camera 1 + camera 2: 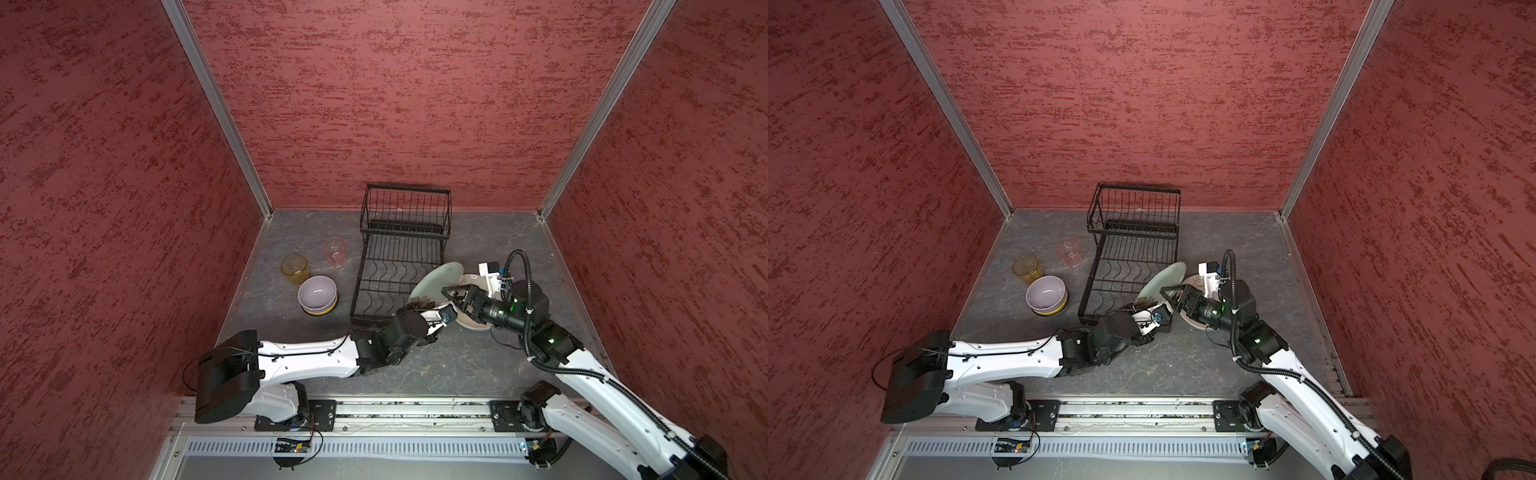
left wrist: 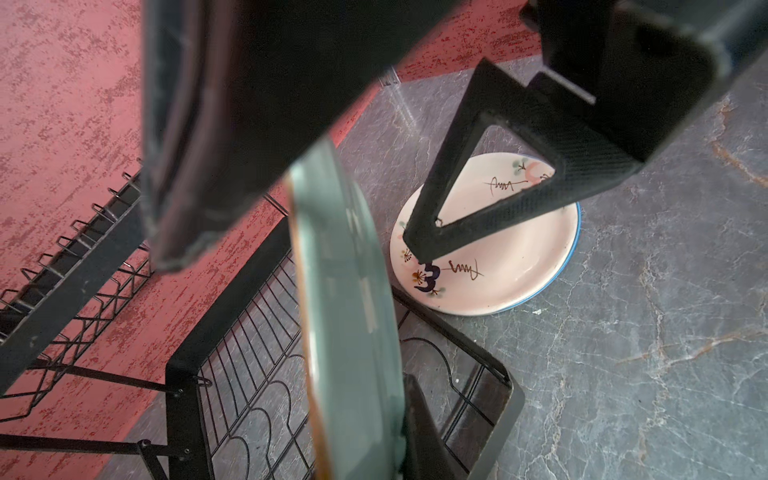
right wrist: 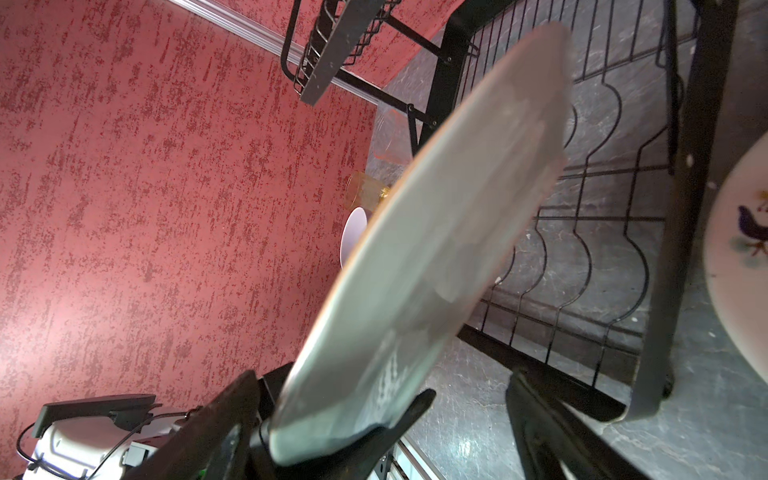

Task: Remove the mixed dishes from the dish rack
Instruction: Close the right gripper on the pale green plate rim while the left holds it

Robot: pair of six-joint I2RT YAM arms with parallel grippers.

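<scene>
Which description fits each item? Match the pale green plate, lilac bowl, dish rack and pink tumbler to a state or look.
Column one:
1 pale green plate
2 lilac bowl
3 dish rack
4 pink tumbler

Column two:
A black wire, two tiers
B nested in a yellow bowl
C clamped tilted between jaws
D standing upright, clear glass

Pairs: 1-C, 2-B, 3-A, 4-D
</scene>
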